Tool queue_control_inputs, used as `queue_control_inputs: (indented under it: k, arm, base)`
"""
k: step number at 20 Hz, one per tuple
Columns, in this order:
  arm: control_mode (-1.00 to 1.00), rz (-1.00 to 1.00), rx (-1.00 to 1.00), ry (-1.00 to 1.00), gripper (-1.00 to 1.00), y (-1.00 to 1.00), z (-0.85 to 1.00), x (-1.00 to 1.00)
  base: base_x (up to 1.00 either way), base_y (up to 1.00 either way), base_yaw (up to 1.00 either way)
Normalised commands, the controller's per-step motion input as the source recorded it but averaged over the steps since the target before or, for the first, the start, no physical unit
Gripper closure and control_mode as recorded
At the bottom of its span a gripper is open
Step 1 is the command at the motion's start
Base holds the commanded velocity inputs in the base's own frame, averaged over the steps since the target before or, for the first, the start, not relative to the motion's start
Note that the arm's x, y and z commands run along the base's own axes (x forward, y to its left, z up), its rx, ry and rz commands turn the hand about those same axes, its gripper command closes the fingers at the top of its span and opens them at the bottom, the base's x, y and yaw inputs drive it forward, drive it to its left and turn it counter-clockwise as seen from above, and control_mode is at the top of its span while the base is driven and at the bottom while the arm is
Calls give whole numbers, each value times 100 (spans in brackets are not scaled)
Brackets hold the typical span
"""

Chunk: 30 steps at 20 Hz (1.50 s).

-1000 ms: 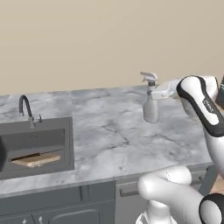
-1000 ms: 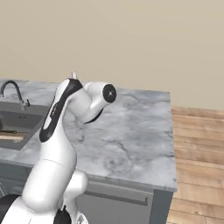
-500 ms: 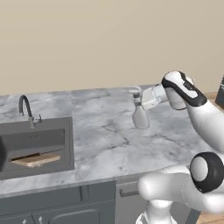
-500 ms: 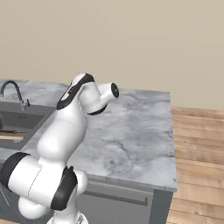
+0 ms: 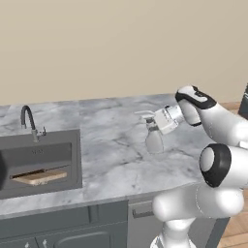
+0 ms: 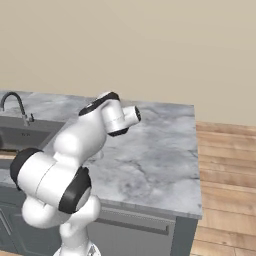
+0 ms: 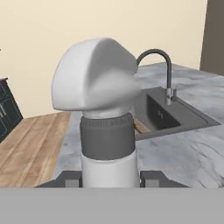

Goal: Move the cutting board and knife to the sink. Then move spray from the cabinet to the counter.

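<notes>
Spray (image 5: 154,137) clamped at the neck between the two fingers of the gripper (image 5: 156,123), body hanging upright below the trigger head, which points toward the sink (image 5: 41,157) side. Held by the neck, probably so that the base stays free to meet the counter (image 5: 111,145) flat and the bottle lands standing. In the hand view, spray (image 7: 105,131) close to the lens, white neck just below the dark collar between the finger tips (image 7: 148,178), jaws closed on it at part width. Bottle suspended over open marble near the middle of the slab, base close to the surface; contact not resolvable from these frames. Cutting board (image 5: 39,177) lying inside the basin, tilted against its front wall, so the first part of the task appears done; knife not discernible. Faucet (image 5: 29,121) standing at the rear rim of the sink, well apart from the bottle. In the right base view, upper arm links across the line of sight to the held item. Nothing standing beneath or beside the bottle on the marble; counter edge and wooden floor (image 6: 225,170) well to the right. Remaining step, by judgement: lower, release, retract upward clear of the trigger head.
</notes>
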Motion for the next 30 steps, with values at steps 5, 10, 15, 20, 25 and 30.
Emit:
queue_control_inputs:
  k: [5, 10, 15, 20, 25, 30]
  arm:
    - [-100, 5, 13, 0, 100, 0, -28, 0]
    - [-100, 2, 11, 0, 100, 0, -9, 0]
    - [-100, 1, 0, 0, 100, 0, -4, 0]
    - [-100, 1, 0, 0, 100, 0, -18, 0]
    - [-100, 2, 0, 0, 100, 0, -24, 0]
    - [-100, 2, 3, 0, 100, 0, -22, 0]
  base:
    - [0, 0, 0]
    - [0, 0, 0]
    - [0, 0, 0]
    - [0, 0, 0]
    - [0, 0, 0]
    - [0, 0, 0]
